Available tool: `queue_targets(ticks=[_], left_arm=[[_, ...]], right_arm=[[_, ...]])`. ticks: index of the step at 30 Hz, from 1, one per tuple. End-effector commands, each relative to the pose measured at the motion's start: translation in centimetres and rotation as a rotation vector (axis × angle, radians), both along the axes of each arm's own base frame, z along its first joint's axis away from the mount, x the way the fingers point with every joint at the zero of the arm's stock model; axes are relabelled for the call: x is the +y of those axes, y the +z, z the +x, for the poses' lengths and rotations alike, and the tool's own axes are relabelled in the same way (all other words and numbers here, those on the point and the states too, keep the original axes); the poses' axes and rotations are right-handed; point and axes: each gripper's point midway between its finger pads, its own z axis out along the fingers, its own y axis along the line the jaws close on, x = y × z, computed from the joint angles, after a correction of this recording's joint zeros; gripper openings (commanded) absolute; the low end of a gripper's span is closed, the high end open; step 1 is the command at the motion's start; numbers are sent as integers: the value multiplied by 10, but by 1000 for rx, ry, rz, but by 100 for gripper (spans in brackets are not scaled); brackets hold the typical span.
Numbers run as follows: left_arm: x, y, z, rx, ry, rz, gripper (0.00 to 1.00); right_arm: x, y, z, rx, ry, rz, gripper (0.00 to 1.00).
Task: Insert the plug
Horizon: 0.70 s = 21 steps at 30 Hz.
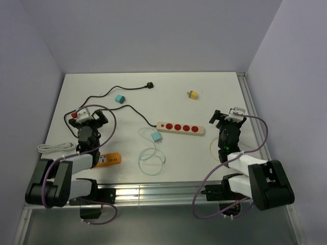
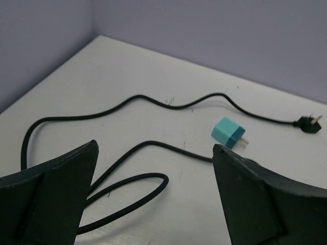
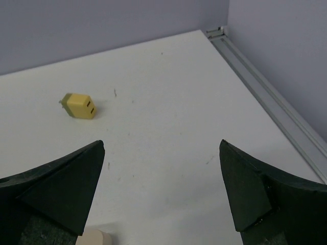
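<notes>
Black plug [image 1: 149,85] lies toward the far side of the white table [image 1: 214,87], at the free end of a black cord [image 1: 92,98]. The cord loops out to the left and runs back to the left end of the power strip [image 1: 180,128]. Plug and strip are well apart. The strip is cream with four red sockets and lies flat near the table's middle.

A teal charger [image 1: 156,137] sits just beside the strip's left end, and its thin white cable [image 1: 152,158] curls toward the near edge. A teal adapter [image 1: 120,98] rests beside the cord, prongs pointing right in the left wrist view. A yellow adapter [image 1: 192,94] sits alone on the far right. An orange device [image 1: 109,160] and a bundled white lead [image 1: 51,148] lie near the left arm.

Left gripper [image 1: 93,117] is over the cord's loop, fingers spread wide and holding nothing. Right gripper [image 1: 227,115] is just off the strip's right end, likewise spread and empty.

Plain lavender-grey walls [image 1: 153,30] enclose the table on three sides. An aluminium rail [image 1: 249,102] borders its right edge.
</notes>
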Motion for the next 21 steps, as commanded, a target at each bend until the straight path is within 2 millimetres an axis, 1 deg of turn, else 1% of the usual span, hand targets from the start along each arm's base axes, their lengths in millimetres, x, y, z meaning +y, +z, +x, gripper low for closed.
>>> queue_targets(ticks=[1,2,3,4,5,6,7,8,9,10,11,12,13,14,15,16,17,18,19,20,21], left_arm=[[21,23,-19,-46,181,-29,100],[18,26,-21,-49,181,-40,99],[19,37,-26,-82,195,-56,100],[26,44,-31,-100,254,-72,100],[17,43,-32,-82,239,-82,100],[11,57,-35,-123,218,-118,99],[5,64,-35,-135,190,-134,99],[1,69,-38,-138,167,-155,100],[0,72,-39,-154,168,-229,100],[0,80,-40,-173,175,-280,99],[3,83,-43,-180,195,-321,99],[3,75,-48,-154,215,-401,99],[5,82,-49,-168,233,-462,100],[12,80,-55,-170,292,-517,100],[14,56,-63,-105,359,-624,100],[18,61,-69,-97,410,-689,100],[19,60,-74,-89,445,-751,100],[11,69,-74,-84,394,-780,100],[1,82,-69,-85,301,-750,99],[-10,98,-70,-102,198,-715,100],[-34,100,-68,-54,43,-677,100]], right_arm=[[-8,32,3,-21,-70,-35,100],[0,32,1,5,-61,-51,100],[0,31,-2,27,-74,-60,100],[2,31,-5,45,-75,-63,100],[4,25,-11,87,-80,-78,100],[4,36,-17,52,-83,-65,100],[6,40,-21,38,-82,-40,100],[7,47,-29,25,-95,39,100],[5,51,-33,21,-111,81,100],[6,56,-36,17,-110,127,100],[17,64,-40,34,-62,210,100],[27,67,-41,51,-8,243,100],[40,70,-42,76,63,262,100],[52,77,-48,116,140,252,100],[69,75,-52,150,234,272,100],[76,70,-56,162,279,285,100],[82,73,-60,139,311,331,100],[89,70,-64,143,347,359,100],[93,63,-68,162,361,378,100],[93,61,-72,173,366,383,100],[90,55,-73,194,344,389,100]])
